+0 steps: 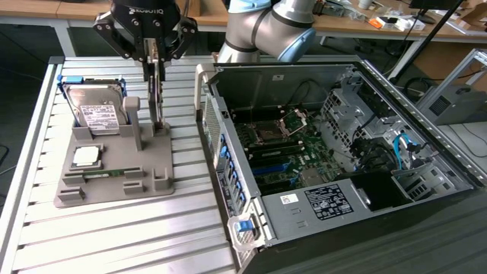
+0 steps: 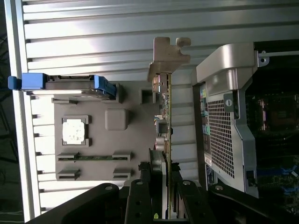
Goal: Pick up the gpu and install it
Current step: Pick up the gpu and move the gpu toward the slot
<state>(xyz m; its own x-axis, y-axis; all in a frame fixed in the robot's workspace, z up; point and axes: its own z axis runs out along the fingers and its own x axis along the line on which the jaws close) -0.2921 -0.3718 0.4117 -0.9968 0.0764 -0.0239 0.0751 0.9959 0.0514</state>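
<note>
The gpu [image 1: 157, 98] is clamped edge-on by the claw [image 1: 154, 60] (faces hidden); its lower end meets the holder [image 1: 114, 171], seating unclear.

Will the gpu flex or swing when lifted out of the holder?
The gpu looks like a thin rigid board, so probably no flopping. The gripper pinches only its upper edge, so it may pivot if it snags the gray holder. Exposed components look fragile.

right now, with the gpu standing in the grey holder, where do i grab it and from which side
Take the gpu by its free top edge, straight down from above, clamping its two flat faces. It stands upright on edge, thin, its lower edge seated in the grey holder. The gripper is shut on that top edge.
</note>
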